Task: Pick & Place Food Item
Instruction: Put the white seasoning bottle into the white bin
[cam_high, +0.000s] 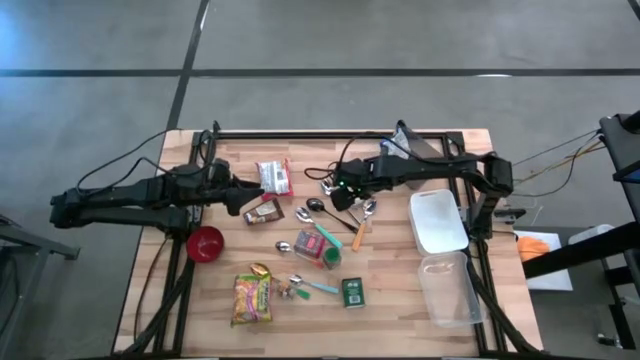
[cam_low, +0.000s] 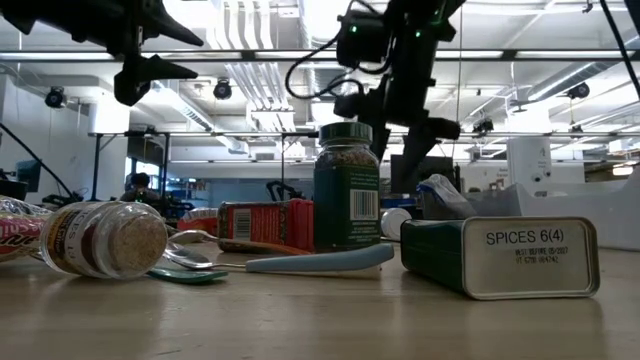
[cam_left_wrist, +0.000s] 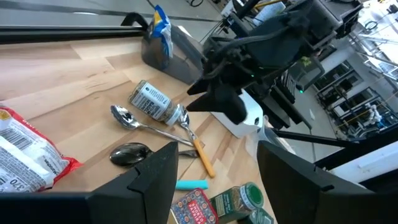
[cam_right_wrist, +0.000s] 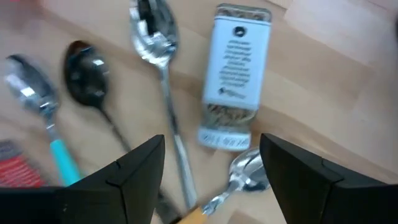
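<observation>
Two grippers hang released: the right gripper (cam_right_wrist: 208, 171) above a lying spice jar (cam_right_wrist: 235, 68), label in view; overhead, the left gripper (cam_high: 243, 196) at centre-left.

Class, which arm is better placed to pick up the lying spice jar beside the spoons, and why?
Likely the right: the right gripper hangs open directly above the jar, while the left gripper is farther off.

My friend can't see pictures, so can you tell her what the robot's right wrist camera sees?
The right gripper hangs open above a small spice jar lying on its side on the wooden table. Around the jar lie several spoons: silver ones, a dark one and a blue-handled one.
</observation>
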